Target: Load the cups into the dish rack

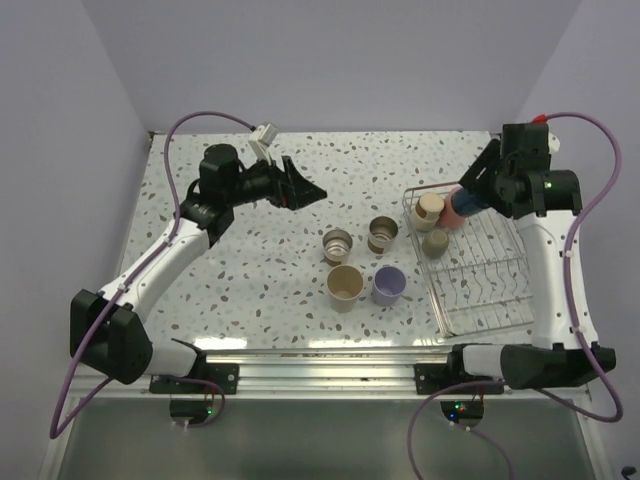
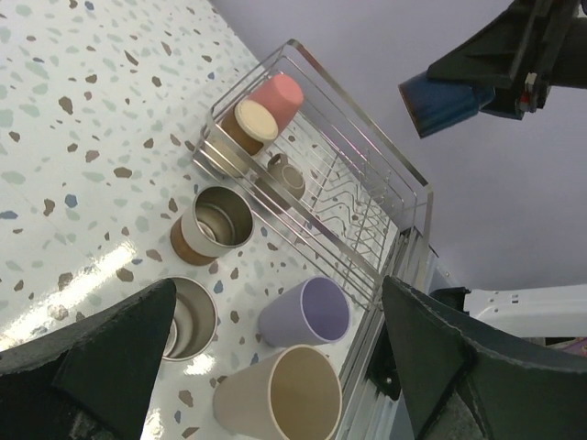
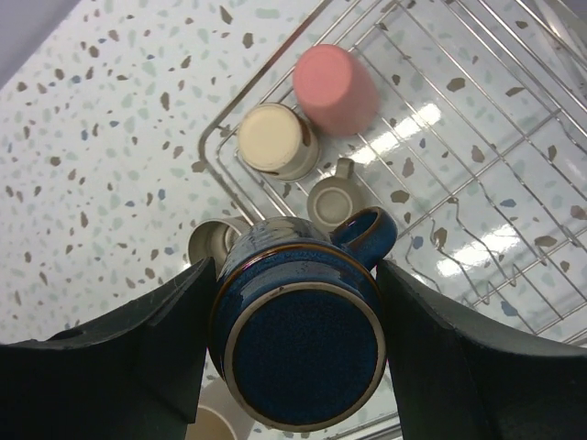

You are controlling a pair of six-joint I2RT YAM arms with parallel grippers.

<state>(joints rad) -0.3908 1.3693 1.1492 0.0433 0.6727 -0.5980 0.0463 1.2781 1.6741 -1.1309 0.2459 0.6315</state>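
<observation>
The left arm stretches high over the tabletop (image 1: pixel 250 300), its gripper (image 1: pixel 312 188) spread wide and holding nothing. 4 cups stand ahead of and below it: a steel cup (image 2: pixel 190 317), a brown cup (image 2: pixel 214 226), a tan cup (image 2: pixel 286 396) and a lavender cup (image 2: pixel 307 312). The right arm is raised with its elbow bent, and its gripper (image 3: pixel 298 353) is clamped on the blue mug (image 3: pixel 303 302), base toward the wrist. Below this gripper, in the rack (image 3: pixel 477 137) corner, sit a pink cup (image 3: pixel 335 87), a cream-based cup (image 3: pixel 273 139) and a small mug (image 3: pixel 332 197).
</observation>
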